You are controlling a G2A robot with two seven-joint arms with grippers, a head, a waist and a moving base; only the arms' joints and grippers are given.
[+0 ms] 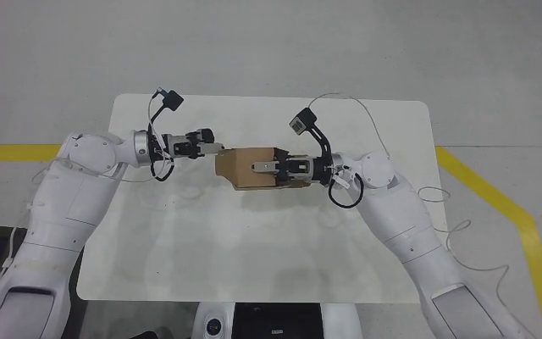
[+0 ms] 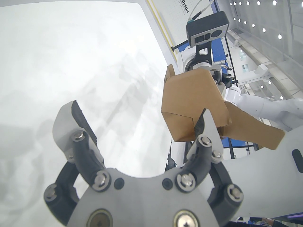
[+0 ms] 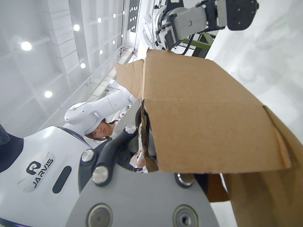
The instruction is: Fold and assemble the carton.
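Observation:
A brown carton (image 1: pixel 247 168) is held above the middle of the white table (image 1: pixel 271 254), partly folded into a box with loose flaps. My right gripper (image 1: pixel 284 167) is shut on the carton's wall at its right end; in the right wrist view the carton (image 3: pixel 201 121) hides the fingertips. My left gripper (image 1: pixel 212 146) hovers just off the carton's left end, open, with nothing between its fingers. In the left wrist view the folded end of the carton (image 2: pixel 189 100) lies beside one fingertip (image 2: pixel 206 121), and a long flap (image 2: pixel 255 128) sticks out sideways.
The table is bare around the carton. Both arms reach in over its edges, and a yellow floor line (image 1: pixel 483 191) runs past the right side. The left arm's gripper (image 3: pixel 236 8) hangs past the carton's far end in the right wrist view.

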